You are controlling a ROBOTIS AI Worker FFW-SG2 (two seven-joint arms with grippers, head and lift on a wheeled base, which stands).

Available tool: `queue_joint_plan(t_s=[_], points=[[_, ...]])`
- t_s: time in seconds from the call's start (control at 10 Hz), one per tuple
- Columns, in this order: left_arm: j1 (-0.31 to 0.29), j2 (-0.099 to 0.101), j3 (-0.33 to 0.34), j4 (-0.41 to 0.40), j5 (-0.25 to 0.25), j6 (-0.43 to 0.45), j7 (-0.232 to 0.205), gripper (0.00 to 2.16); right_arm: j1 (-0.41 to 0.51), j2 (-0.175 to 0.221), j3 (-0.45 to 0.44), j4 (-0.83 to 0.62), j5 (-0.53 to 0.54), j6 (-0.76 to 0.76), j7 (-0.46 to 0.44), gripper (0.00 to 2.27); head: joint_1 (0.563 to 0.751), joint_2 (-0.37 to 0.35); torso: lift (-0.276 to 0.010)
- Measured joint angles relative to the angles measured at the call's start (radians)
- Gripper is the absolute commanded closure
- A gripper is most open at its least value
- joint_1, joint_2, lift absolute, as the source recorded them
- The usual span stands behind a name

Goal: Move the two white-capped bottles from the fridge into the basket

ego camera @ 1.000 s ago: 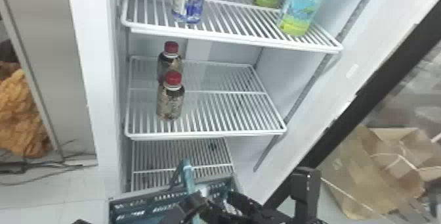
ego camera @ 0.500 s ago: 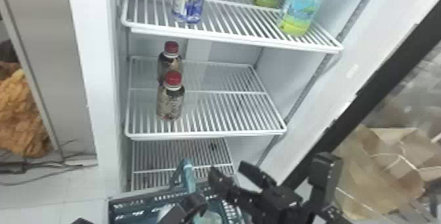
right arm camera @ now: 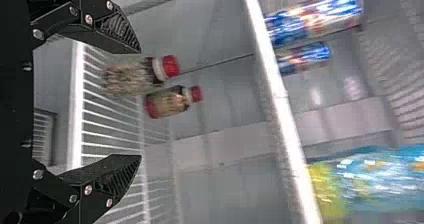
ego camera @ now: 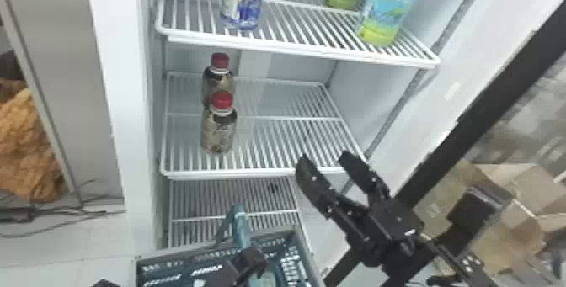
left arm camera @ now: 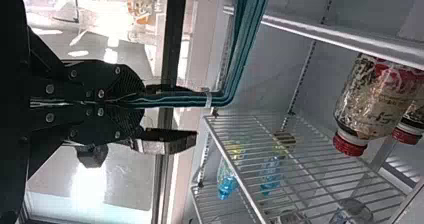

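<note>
My right gripper [ego camera: 325, 159] stands open in front of the middle shelf's right part. In the right wrist view, the right gripper [right arm camera: 140, 104] has nothing held; two dark bottles lie beyond its fingers. These bottles, front [ego camera: 219, 132] and rear [ego camera: 217, 82], stand one behind the other on the middle shelf's left side, with red caps above white neck rings; no white cap is visible. My left gripper [ego camera: 249, 261] is at the basket [ego camera: 141, 271], below the shelves. In the left wrist view, the left gripper [left arm camera: 135, 103] is shut on the basket's teal handle [left arm camera: 240, 49].
The upper shelf [ego camera: 303, 50] holds a blue-red can [ego camera: 243, 2] on the left and blue-green bottles [ego camera: 389, 10] on the right. At the right is the open fridge door's black edge [ego camera: 476, 113], with cardboard [ego camera: 513, 219] beyond. A pale item [ego camera: 267, 281] lies inside the basket.
My right gripper has risen from beside and over the basket toward the shelves, shifting right, and its fingers now point up at the middle shelf. The left gripper has stayed at the basket handle.
</note>
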Motion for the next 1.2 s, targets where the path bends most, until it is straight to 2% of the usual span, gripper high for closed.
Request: queue_joint_plan(t_s=[0.2, 0.4, 0.6, 0.8, 1.2], points=[[0.000, 0.000, -0.007, 0.000, 0.000, 0.000, 0.000, 1.11, 0.002, 0.005, 0.007, 0.037, 0.013, -0.132, -0.008, 0.34, 0.695, -0.350, -0.260], [-0.002, 0.003, -0.021, 0.000, 0.000, 0.004, 0.000, 1.11, -0.026, 0.018, 0.022, 0.138, 0.041, -0.307, -0.010, 0.34, 0.695, -0.350, -0.260], [-0.003, 0.004, -0.026, 0.000, 0.000, 0.008, 0.000, 1.11, -0.035, 0.033, 0.040, 0.223, 0.066, -0.443, -0.066, 0.35, 0.695, -0.350, -0.260], [0.000, 0.003, -0.024, 0.000, 0.000, 0.007, 0.000, 1.11, -0.031, 0.051, 0.042, 0.266, 0.090, -0.466, -0.088, 0.35, 0.695, -0.350, -0.260], [0.004, 0.000, -0.018, 0.000, 0.000, 0.007, 0.000, 1.11, -0.031, 0.060, 0.039, 0.266, 0.114, -0.403, -0.103, 0.36, 0.695, -0.350, -0.260]])
